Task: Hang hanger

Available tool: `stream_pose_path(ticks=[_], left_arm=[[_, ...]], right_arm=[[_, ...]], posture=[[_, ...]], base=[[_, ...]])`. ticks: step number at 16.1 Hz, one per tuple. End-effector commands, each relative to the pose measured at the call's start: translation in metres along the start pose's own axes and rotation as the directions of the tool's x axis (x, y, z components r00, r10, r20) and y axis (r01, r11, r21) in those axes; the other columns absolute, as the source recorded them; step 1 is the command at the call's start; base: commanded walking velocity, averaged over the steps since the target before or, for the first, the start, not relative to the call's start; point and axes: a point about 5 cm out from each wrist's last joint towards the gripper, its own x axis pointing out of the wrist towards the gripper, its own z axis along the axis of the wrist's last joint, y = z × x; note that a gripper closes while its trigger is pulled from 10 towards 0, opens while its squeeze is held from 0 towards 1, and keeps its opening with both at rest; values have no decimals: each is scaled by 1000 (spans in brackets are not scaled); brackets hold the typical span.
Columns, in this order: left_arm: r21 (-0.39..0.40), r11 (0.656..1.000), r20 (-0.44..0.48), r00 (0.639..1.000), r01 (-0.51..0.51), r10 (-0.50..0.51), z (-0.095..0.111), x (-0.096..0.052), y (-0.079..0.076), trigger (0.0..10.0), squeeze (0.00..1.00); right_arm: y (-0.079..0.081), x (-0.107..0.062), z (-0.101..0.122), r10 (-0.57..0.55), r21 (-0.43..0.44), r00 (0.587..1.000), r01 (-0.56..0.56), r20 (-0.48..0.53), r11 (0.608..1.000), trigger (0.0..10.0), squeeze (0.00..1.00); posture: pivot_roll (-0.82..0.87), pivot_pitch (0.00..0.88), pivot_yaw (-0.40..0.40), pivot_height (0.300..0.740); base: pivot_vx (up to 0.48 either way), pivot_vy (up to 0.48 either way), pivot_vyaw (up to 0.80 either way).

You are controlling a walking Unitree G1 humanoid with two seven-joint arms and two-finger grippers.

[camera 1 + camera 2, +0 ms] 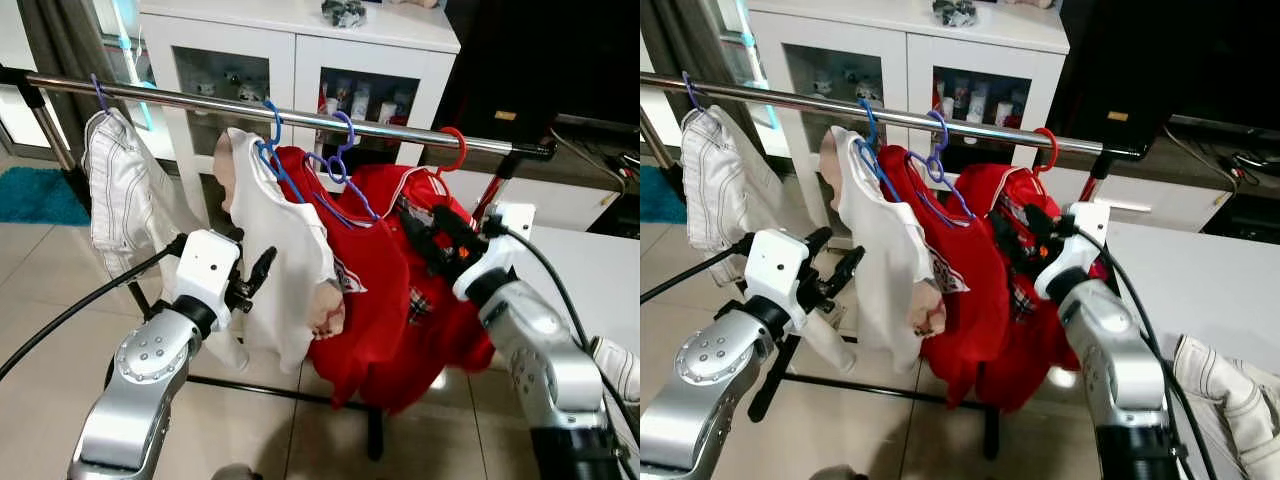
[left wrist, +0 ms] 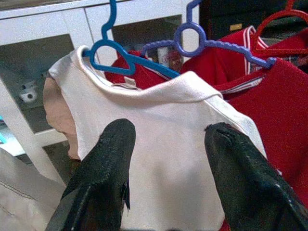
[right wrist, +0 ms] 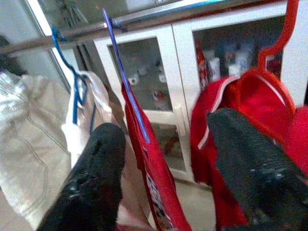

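Left eye view: a metal rail (image 1: 300, 108) runs across the scene in front of a white glass-door cabinet (image 1: 300, 60). Four hangers sit hooked over the rail. Farthest toward the robot's left, a purple hook (image 1: 99, 93) carries a white jacket (image 1: 120, 195). Near the middle, a blue hanger (image 1: 274, 140) holds a white shirt (image 1: 285, 260). Just beside it, a purple hanger (image 1: 342, 150) holds a red shirt (image 1: 360, 300). Toward the right end, a red hanger (image 1: 455, 150) holds another red garment (image 1: 440, 310); its hook is over the rail.

Left gripper (image 1: 258, 275) is raised beside the white shirt, fingers apart, nothing between them. In the left wrist view the two black fingers (image 2: 108, 168) frame the white shirt's front, with the blue and purple hangers above it; I cannot tell whether they touch the cloth.

Right gripper (image 1: 440, 232) is up against the red garment below the red hanger. In the right wrist view its fingers (image 3: 96, 168) are spread wide and hold nothing; the red garment and its hanger lie beyond one finger, the red shirt's edge hangs between the two.

A pale garment (image 1: 1230, 395) lies on a white surface (image 1: 1200, 280) at the robot's right. Tiled floor (image 1: 40, 300) below.
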Motion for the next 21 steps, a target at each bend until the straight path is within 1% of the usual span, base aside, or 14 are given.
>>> stream_pose_path(ticks=[1,4,7,10,11,13,14,15,16,18,19,21], left_arm=[[-14,1000,10,1000,-4,4,2,0,-2,10000,0],[-12,1000,3,1000,-7,7,1,3,-4,10000,0],[-2,1000,18,1000,-23,23,5,8,-8,10000,0],[8,999,11,999,-35,35,3,10,-6,10000,0],[13,999,19,999,-36,36,5,12,-3,10000,0],[10,999,25,999,-33,33,7,12,-2,10000,0],[0,1000,30,999,-27,27,8,11,-2,10000,0],[-6,1000,26,999,-24,24,6,9,-3,10000,0],[-6,1000,26,999,-21,21,5,10,-3,10000,0],[-3,1000,29,1000,3,-3,7,12,-6,10000,0],[0,1000,31,999,18,-18,8,12,-9,10000,0],[-9,999,52,998,31,-30,8,8,-10,10000,0]], right_arm=[[5,-2,-1,-12,7,1000,12,-12,1000,10000,1000],[7,-4,-5,-43,22,999,43,-23,999,10000,1000],[6,-4,-7,-123,66,992,124,-19,990,10000,1000],[5,-5,-4,-183,95,983,183,-3,979,10000,1000],[5,-1,0,-186,94,982,184,18,979,10000,1000],[5,1,4,-186,89,982,183,34,979,10000,1000],[7,4,11,-188,81,980,183,58,980,10000,1000],[6,4,13,-201,97,977,193,74,976,10000,1000],[6,3,14,-208,96,975,200,78,975,10000,1000],[4,4,16,-203,67,977,199,68,978,10000,1000],[2,7,21,-168,21,984,167,66,986,10000,1000],[0,7,25,-151,-8,986,152,68,988,10000,1000]], posture=[[71,0,-70,740],[71,0,-67,740],[68,0,-49,740],[67,0,-47,740],[74,0,-42,740],[74,0,-43,740],[74,0,-46,740],[71,0,-49,740],[69,0,-49,740],[68,0,-53,740],[71,0,-58,740],[70,0,-64,740]], base=[[0,0,800],[0,0,800],[0,0,727],[0,0,0],[259,0,0],[279,0,0],[360,0,800],[364,0,0],[364,0,0],[330,0,0],[300,0,0],[131,0,0]])
